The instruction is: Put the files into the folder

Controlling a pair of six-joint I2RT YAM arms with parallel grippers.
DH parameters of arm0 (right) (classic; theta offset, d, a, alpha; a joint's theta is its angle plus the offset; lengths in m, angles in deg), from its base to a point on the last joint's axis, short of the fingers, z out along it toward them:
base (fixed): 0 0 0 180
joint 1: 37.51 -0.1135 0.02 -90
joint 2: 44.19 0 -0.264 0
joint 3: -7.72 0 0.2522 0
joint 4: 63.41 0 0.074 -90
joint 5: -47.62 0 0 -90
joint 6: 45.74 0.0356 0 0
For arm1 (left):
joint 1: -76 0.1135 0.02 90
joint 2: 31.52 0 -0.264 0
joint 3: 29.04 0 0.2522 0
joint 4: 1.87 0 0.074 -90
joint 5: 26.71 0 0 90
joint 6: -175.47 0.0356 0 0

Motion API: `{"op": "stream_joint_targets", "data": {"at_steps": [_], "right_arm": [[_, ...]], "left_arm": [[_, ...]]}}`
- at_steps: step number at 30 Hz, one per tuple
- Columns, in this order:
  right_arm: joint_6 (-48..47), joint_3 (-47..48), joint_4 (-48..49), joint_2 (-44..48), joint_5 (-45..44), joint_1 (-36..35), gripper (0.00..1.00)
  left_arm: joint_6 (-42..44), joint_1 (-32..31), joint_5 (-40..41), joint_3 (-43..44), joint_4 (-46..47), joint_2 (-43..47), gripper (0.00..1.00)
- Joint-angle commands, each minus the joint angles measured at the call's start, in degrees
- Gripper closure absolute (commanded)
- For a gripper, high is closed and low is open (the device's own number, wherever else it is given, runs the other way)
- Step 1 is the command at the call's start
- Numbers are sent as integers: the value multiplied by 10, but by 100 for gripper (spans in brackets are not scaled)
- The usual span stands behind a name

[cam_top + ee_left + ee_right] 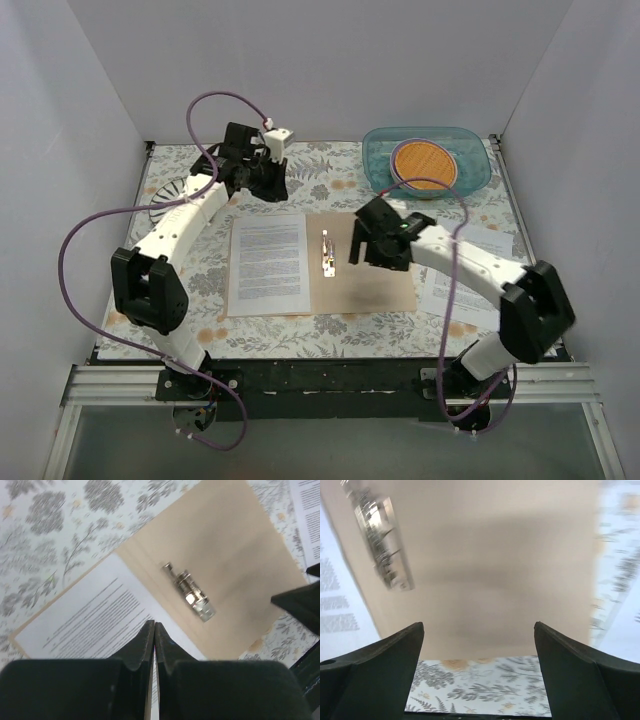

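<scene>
Above the open folder [378, 282] (one file [268, 262] inside) right fingers [382, 672] spread; left fingers [141, 647] pressed together

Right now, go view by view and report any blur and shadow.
Top external: sharp and evenly lit, with a soft shadow on the folder beneath the right gripper. Right wrist: motion blur smears the metal clip and the printed sheets at both edges; a dim band crosses the folder. Left wrist: motion blur smears the tablecloth pattern and the printed text, clip slightly soft.
</scene>
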Motion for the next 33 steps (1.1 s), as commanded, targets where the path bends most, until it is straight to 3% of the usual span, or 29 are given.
{"op": "stream_joint_targets", "data": {"at_steps": [1, 5, 11, 19, 25, 33], "right_arm": [[35, -104, -40, 154, -57, 126, 2], [56, -145, -90, 221, -72, 268, 1], [79, -223, -107, 315, -133, 406, 1], [-20, -286, -41, 332, -79, 600, 1], [-53, -305, 9, 322, -41, 666, 1], [-59, -308, 44, 246, -25, 684, 1]], "left_arm": [[-5, -108, 4, 91, 9, -67, 100], [-22, -175, -38, 179, 19, -171, 100], [-26, -253, -101, 258, 86, -279, 100], [-44, -303, -127, 302, 122, -373, 100], [-66, -319, -138, 278, 168, -379, 100], [-121, -326, -143, 258, 203, -398, 98]]}}
